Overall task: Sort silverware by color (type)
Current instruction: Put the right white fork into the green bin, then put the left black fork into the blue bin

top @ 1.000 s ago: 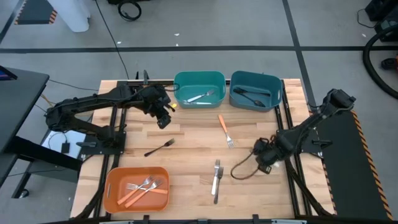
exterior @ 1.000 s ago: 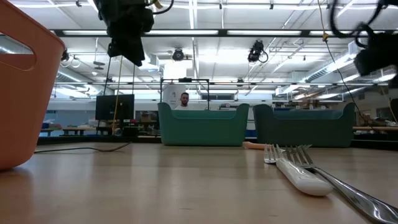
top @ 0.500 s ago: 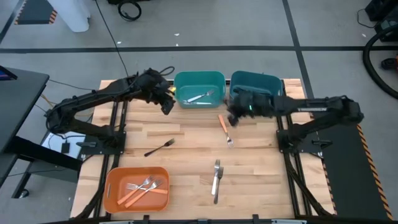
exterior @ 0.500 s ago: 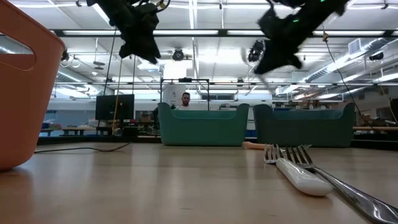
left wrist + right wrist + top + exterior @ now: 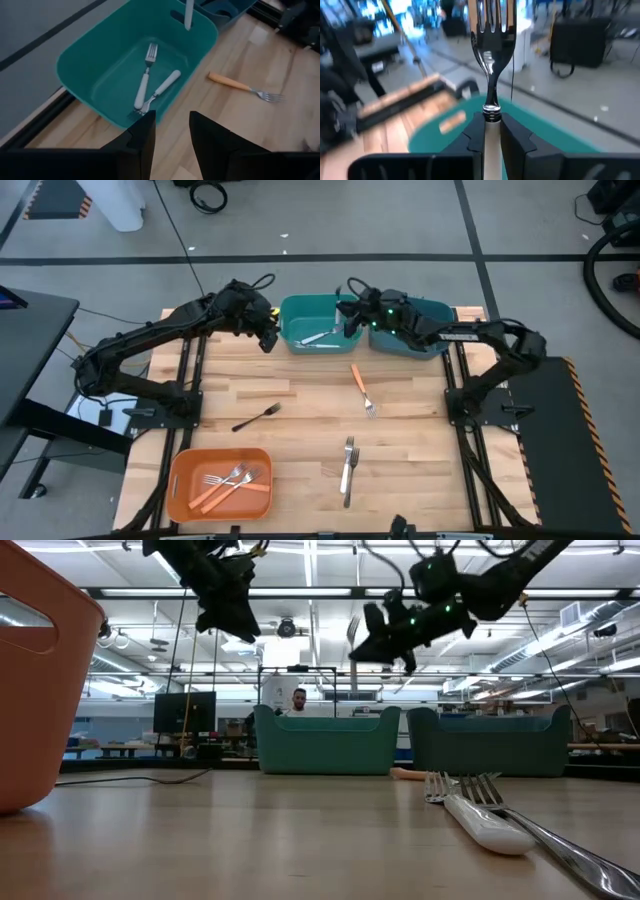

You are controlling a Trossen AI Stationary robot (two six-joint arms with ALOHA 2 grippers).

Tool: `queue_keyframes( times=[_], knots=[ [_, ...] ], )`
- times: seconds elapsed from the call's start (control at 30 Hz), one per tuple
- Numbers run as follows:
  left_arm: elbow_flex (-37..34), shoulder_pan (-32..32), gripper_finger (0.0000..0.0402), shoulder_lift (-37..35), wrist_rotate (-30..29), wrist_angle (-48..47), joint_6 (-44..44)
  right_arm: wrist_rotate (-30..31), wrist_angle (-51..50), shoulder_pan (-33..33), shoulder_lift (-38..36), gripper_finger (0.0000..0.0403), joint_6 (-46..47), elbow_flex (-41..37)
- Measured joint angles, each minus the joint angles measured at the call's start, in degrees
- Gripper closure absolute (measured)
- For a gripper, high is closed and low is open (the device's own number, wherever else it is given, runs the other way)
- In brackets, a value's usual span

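Note:
My right gripper (image 5: 350, 318) is shut on a white-handled fork (image 5: 490, 60) above the right rim of the left teal bin (image 5: 300, 308). That bin holds two white-handled forks (image 5: 152, 90). My left gripper (image 5: 268, 337) is open and empty, just left of this bin; its fingers show in its wrist view (image 5: 171, 117). The right teal bin (image 5: 435, 315) holds dark forks (image 5: 400, 332). On the table lie an orange fork (image 5: 361, 387), a black fork (image 5: 257, 417) and two white or silver forks (image 5: 348, 465). My right gripper pinches the fork's white handle (image 5: 491, 132) between its two fingers, right behind the metal neck. The fork stands across the fingers, its tines (image 5: 490, 15) sticking up above the fingertips. The fork is lifted clear, above the bin.
An orange bin (image 5: 180, 485) with several forks stands at the table's near left. The two teal bins stand side by side at the far edge. A person (image 5: 297, 700) shows far behind the table in the low view.
My right gripper has swung from the table's near right up to the far edge and then toward the left, ending over the left teal bin's right rim. My left gripper has moved a little toward the far edge, beside the same bin.

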Motion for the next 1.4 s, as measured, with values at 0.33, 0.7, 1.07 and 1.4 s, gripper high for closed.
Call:
queue_keyframes(
  times=[0.33, 0.7, 1.07, 1.4],
  knots=[
    [0.00, 4.33, 0.0274, 0.00, -0.03, -0.24, 3.00, -5.34, -12.72, -2.49, 5.41, 0.0359, -15.64, 4.55],
    [0.00, 6.93, 0.0273, 0.00, -0.01, -1.35, 3.04, -6.90, -32.79, -2.87, 12.22, 0.0277, -23.77, 18.97],
    [0.00, 4.71, 0.0273, 2.88, 0.90, -5.70, 8.32, 1.03, -34.33, -2.89, 9.68, 0.0262, -25.26, 23.71],
    [-2.30, -2.22, 0.0274, 4.49, 3.04, -17.38, 3.98, 6.18, -37.17, -2.71, 0.07, 0.0261, -25.24, 24.15]
  ],
)
